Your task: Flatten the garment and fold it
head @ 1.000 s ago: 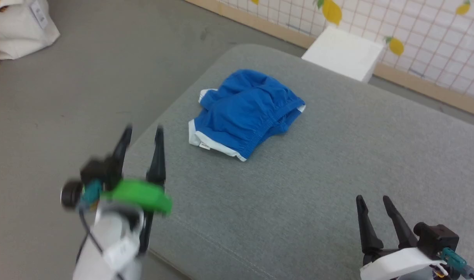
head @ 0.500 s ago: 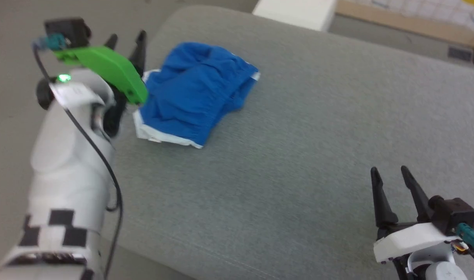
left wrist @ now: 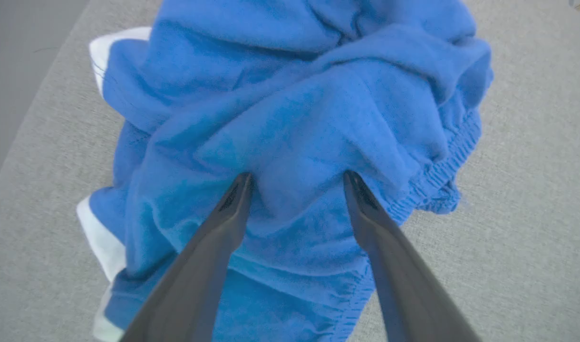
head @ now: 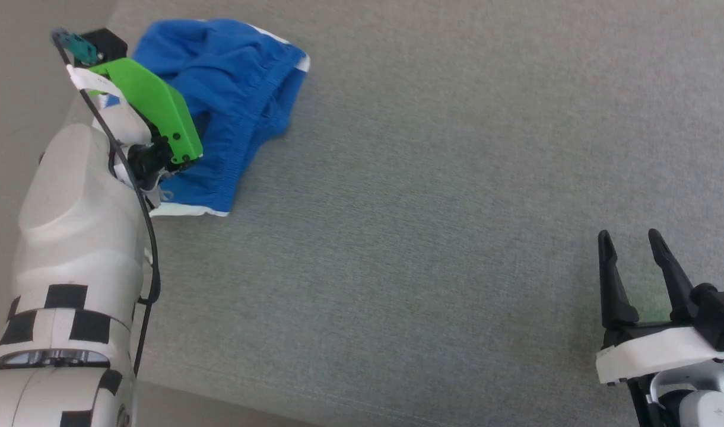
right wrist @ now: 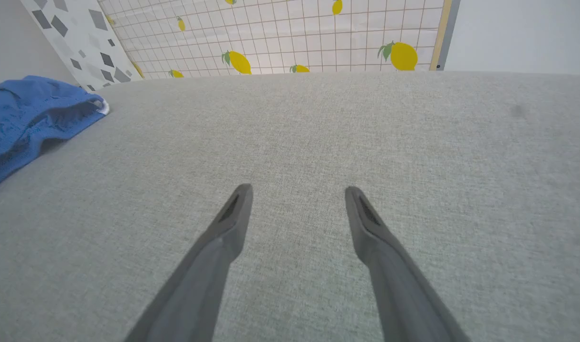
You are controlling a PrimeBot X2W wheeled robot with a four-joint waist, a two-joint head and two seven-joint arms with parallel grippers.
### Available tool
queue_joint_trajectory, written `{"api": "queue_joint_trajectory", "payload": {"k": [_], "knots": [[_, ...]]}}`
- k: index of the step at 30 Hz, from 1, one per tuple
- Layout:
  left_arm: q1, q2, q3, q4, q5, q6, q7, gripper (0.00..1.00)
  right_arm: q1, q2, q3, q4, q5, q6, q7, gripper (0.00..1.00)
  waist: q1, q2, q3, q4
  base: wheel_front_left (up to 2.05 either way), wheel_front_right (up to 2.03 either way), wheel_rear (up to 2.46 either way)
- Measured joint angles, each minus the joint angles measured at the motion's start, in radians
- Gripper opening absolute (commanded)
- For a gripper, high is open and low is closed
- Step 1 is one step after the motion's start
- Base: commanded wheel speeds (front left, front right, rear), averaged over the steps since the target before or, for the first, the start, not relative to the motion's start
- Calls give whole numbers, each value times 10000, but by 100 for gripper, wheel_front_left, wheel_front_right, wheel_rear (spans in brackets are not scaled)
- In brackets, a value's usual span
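Since 1 s ago the left arm had swung fwd from near-left, and its tool [left wrist: 297, 176] was coming down over the garment [head: 231, 77]. The head cam had also tipped down, so the garment's shift in view wasn't its own.

Near right, the right tool [head: 629, 237] hovered w/ fingers apart, holding nothing, well apart from the garment, w/ bare grey cushion [head: 427, 237] between.

Far left, the left tool's fingers stood apart, tips just above a bunched ridge mid-garment, nothing clamped yet. Risk: closing there prob. pinches several layers, so the whole lump lifts instead of spreading. The garment lay crumpled near the cushion's left edge, so a drag that way could pull it off. The green wrist mount [head: 154, 110] hid the tips from the head cam. Beyond stood a lemon-print wall [right wrist: 318, 33].
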Motion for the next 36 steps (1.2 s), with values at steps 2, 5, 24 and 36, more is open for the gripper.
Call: {"api": "queue_joint_trajectory", "payload": {"k": [2,5,24,36], "knots": [[2,-61,8,155,-111,29,113,100,1,-2,-10,-59,0,0,15,100,0,0,232,-124,0,0,0],[23,-253,-23,387,-159,46,499,100,2,0,-23,-127,0,0,42,100,0,0,507,-262,0,0,0],[-352,-382,284,-560,-533,-224,-3609,0,-33,0,504,669,303,0,-234,100,-2,0,-114,-321,0,0,0],[-405,-1613,-1847,-2650,-1536,-732,-4029,0,-31,-2,1193,1939,1164,0,-949,100,-3,1,-1505,-1292,0,0,0]]}}
